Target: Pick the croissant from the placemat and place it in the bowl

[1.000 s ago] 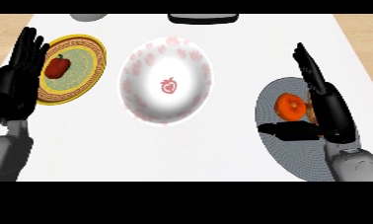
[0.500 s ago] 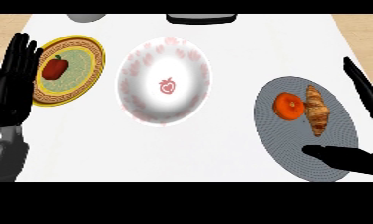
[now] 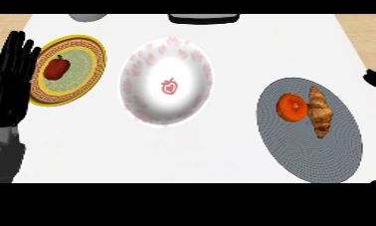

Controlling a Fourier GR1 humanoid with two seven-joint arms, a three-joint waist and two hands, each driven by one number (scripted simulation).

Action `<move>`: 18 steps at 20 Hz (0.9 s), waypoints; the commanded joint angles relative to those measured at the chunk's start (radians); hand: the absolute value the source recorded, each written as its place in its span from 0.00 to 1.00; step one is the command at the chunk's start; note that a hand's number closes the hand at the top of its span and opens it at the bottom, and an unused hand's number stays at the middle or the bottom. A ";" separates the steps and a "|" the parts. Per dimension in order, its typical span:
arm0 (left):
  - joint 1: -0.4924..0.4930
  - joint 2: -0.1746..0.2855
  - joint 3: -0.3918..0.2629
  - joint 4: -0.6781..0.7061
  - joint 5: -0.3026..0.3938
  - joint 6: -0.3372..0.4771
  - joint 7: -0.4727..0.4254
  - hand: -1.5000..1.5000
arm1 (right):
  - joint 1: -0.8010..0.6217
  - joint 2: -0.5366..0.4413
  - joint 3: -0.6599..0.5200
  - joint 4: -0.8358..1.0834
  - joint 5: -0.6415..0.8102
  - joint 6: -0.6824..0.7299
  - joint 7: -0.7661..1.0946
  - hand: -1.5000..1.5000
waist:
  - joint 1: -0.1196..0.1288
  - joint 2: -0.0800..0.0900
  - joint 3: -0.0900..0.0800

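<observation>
1. The croissant (image 3: pixel 320 113) lies on the grey placemat (image 3: pixel 316 155), just beside an orange (image 3: pixel 292 106).
2. The right hand (image 3: pixel 371 76) barely shows at the right edge; whether it is open, I cannot tell.
3. The bowl (image 3: pixel 183 108) sits mid-counter.
4. The left hand (image 3: pixel 18 78) rests at the left edge, fingers straight, holding nothing, beside a plate (image 3: pixel 82 41) with a pepper (image 3: pixel 56 67).

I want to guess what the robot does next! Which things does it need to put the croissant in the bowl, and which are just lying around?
Needed for the job:
croissant
grey placemat it lies on
white bowl

Just lying about:
orange fruit beside the croissant
red pepper
yellow plate under the pepper
</observation>
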 commanded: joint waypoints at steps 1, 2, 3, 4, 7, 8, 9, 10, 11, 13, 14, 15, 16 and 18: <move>-0.066 -0.010 -0.003 0.030 -0.008 0.011 0.021 0.50 | -0.029 -0.141 -0.030 -0.021 -0.050 0.176 0.103 0.00 | 0.005 0.006 0.000; -0.056 -0.004 -0.008 -0.005 -0.002 0.000 0.047 0.50 | -0.022 -0.114 0.003 0.012 -0.027 0.181 0.092 0.00 | 0.016 0.005 0.002; -0.030 -0.036 -0.019 0.017 -0.028 0.015 -0.007 0.50 | 0.017 -0.118 0.004 -0.040 -0.016 0.199 0.106 0.00 | 0.006 0.004 0.001; 0.003 -0.011 0.014 0.009 0.005 -0.039 -0.017 0.50 | 0.000 -0.107 -0.034 -0.013 -0.043 0.229 0.101 0.00 | 0.013 0.003 0.002; -0.049 -0.037 0.006 0.069 -0.050 -0.021 -0.046 0.50 | -0.064 -0.032 0.016 0.038 0.019 0.254 0.127 0.00 | 0.017 0.006 0.002; -0.001 -0.043 0.006 0.024 -0.031 -0.044 -0.054 0.50 | -0.111 -0.068 -0.033 0.106 -0.013 0.303 0.101 0.00 | 0.023 0.006 0.002; -0.025 -0.045 0.007 -0.016 -0.035 -0.014 0.020 0.50 | -0.051 -0.019 -0.024 0.073 0.039 0.290 0.100 0.00 | 0.016 0.004 0.003; -0.071 -0.043 0.001 0.029 -0.061 -0.002 0.041 0.50 | -0.024 0.026 0.000 0.018 0.095 0.262 0.109 0.00 | 0.011 0.004 0.003; -0.027 -0.050 0.032 0.095 -0.033 -0.067 -0.066 0.50 | -0.104 0.031 0.012 0.134 0.096 0.285 0.059 0.00 | 0.019 0.006 0.002; -0.060 -0.073 0.017 0.085 -0.066 -0.037 -0.036 0.50 | -0.131 0.064 -0.005 0.127 0.092 0.335 0.085 0.00 | 0.017 0.005 0.002; -0.075 -0.043 0.035 0.043 -0.042 -0.043 0.024 0.50 | -0.117 0.071 0.019 0.214 0.156 0.307 -0.011 0.00 | 0.020 0.005 0.003; -0.040 -0.046 0.030 0.009 -0.049 -0.044 0.024 0.50 | -0.195 0.100 0.063 0.235 0.174 0.308 0.073 0.00 | 0.028 0.006 0.003; -0.055 -0.077 0.026 0.054 -0.073 -0.032 -0.013 0.50 | -0.135 0.120 0.048 0.164 0.197 0.328 0.069 0.00 | 0.017 0.005 0.002; 0.001 -0.055 0.032 -0.063 -0.056 -0.037 0.060 0.50 | -0.114 0.151 0.067 0.251 0.261 0.287 -0.014 0.00 | 0.023 0.004 0.003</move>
